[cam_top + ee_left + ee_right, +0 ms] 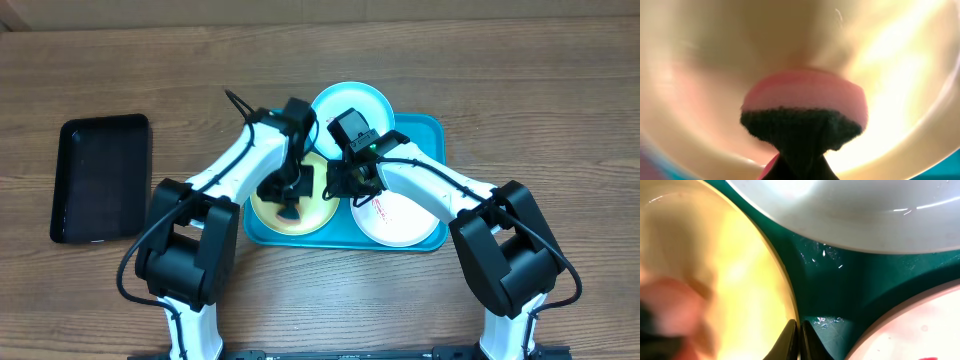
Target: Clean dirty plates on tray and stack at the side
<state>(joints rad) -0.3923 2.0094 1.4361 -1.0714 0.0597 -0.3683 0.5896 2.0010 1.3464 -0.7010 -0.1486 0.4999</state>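
The turquoise tray (428,130) holds three plates: light blue (352,100) at the back, yellow-green (265,212) front left, and white (400,222) front right with red smears. My left gripper (288,200) is shut on a pink sponge with a dark scrub side (805,102) and presses it onto the yellow-green plate (900,75). My right gripper (335,183) is shut on that plate's right rim (799,335). The right wrist view shows the yellow-green plate (740,270), light blue plate (865,210), white plate (920,330) and wet tray floor (850,285).
A smaller black rectangular tray (100,178) lies on the wooden table (560,90) to the left of the turquoise tray. Both arms reach over the turquoise tray.
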